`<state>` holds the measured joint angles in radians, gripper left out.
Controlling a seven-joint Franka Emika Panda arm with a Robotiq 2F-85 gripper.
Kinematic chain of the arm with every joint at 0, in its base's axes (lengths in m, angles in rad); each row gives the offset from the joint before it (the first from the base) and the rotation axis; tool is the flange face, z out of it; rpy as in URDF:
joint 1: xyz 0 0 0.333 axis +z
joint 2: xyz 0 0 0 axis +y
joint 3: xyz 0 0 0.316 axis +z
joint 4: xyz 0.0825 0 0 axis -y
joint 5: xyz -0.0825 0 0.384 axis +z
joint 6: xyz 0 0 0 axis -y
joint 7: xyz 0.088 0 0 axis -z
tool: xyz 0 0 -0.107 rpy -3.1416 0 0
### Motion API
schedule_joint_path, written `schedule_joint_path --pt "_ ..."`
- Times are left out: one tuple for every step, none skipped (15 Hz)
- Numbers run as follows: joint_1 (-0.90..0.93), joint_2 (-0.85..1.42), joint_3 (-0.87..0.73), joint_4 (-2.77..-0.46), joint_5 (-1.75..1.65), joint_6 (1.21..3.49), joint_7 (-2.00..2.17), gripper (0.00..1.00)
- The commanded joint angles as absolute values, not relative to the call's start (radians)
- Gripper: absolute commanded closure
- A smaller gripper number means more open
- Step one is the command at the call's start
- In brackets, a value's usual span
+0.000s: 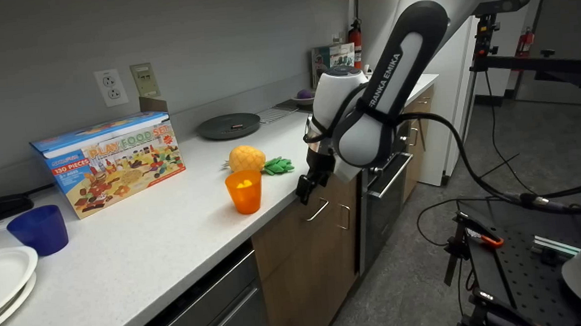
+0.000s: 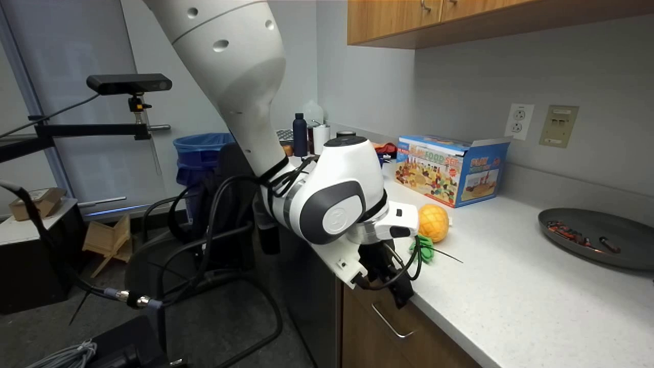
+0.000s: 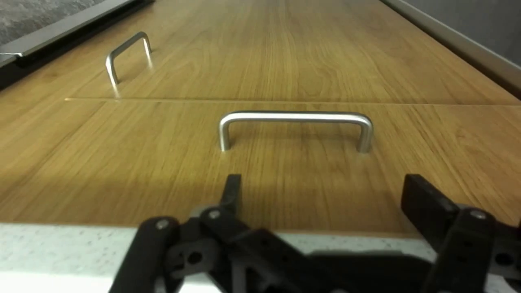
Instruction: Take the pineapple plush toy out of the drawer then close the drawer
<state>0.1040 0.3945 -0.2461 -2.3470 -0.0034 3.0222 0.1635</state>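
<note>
Yellow pineapple (image 1: 250, 160) on ctr (image 1: 175, 238), drawer (image 3: 293, 171) closed — hand (image 3: 323, 180) spread, nr handle (image 3: 295, 116)

The counter (image 1: 175, 248) is long and white, with tiny specks. The pineapple (image 1: 248, 159) lies there on its side, its green leaves toward the front edge. An orange cup (image 1: 246, 194) stands up near it, close to that edge; I cannot tell if the two touch. A big, bright box (image 1: 119, 164) sits toward the back. A round, dark pan (image 1: 216, 126) lies between the box and a wire rack (image 1: 277, 114). A blue cup (image 1: 39, 232) stands near some stacked white plates (image 1: 4, 277).
</note>
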Motion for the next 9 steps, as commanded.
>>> schedule_joint_path --pt "0.104 0.246 -0.261 -2.412 -0.061 2.884 0.152 0.0" --pt "0.099 0.212 -0.259 -2.425 -0.08 2.856 0.157 0.0" --pt "0.092 0.179 -0.252 -2.438 -0.097 2.83 0.159 0.0" --pt "0.085 0.144 -0.247 -2.454 -0.115 2.812 0.162 0.0" --pt "0.084 0.103 -0.246 -2.478 -0.139 2.801 0.176 0.0" --pt "0.074 0.071 -0.239 -2.492 -0.156 2.789 0.18 0.0" --pt "0.063 0.037 -0.23 -2.508 -0.169 2.78 0.178 0.0" --pt "0.05 0.005 -0.22 -2.524 -0.178 2.771 0.175 0.0" --pt "0.037 -0.027 -0.209 -2.54 -0.183 2.764 0.171 0.0"
